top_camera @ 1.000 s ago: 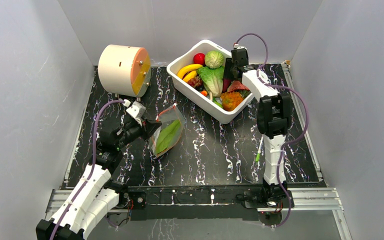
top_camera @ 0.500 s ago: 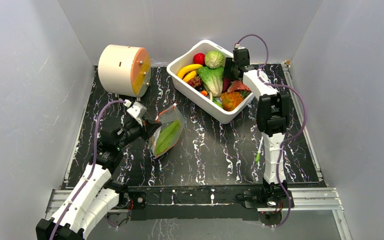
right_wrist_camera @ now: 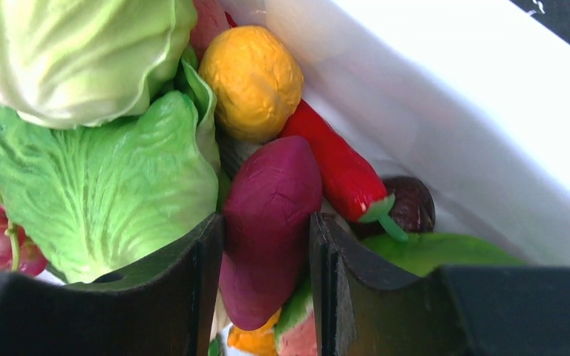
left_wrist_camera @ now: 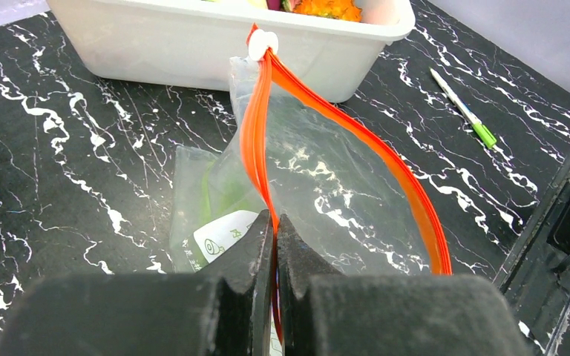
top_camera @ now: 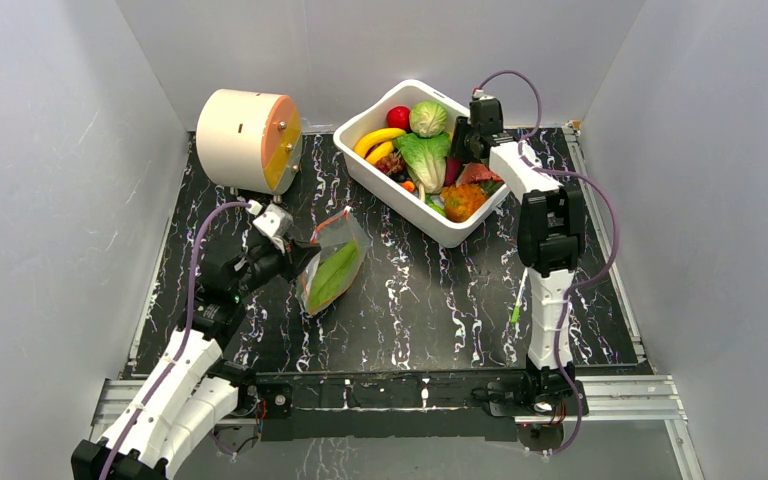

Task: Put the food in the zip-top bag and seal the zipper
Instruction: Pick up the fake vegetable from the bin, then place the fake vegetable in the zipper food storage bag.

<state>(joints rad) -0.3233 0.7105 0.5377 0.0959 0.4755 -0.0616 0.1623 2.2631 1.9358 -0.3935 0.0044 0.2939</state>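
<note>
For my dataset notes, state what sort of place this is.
Probably a robot test cell: plain grey walls around a marbled table, left arm and right arm bolted at its edge, toy food in a white tub.

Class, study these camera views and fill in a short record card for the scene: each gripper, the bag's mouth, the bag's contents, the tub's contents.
Left gripper: shut on the zip-top bag at its zipper
Right gripper: inside the white tub, closed around a purple piece
Bag mouth: open, slider at the far end
Bag contents: one green leaf
Tub contents: cabbage, banana, red chilli, other food
</note>
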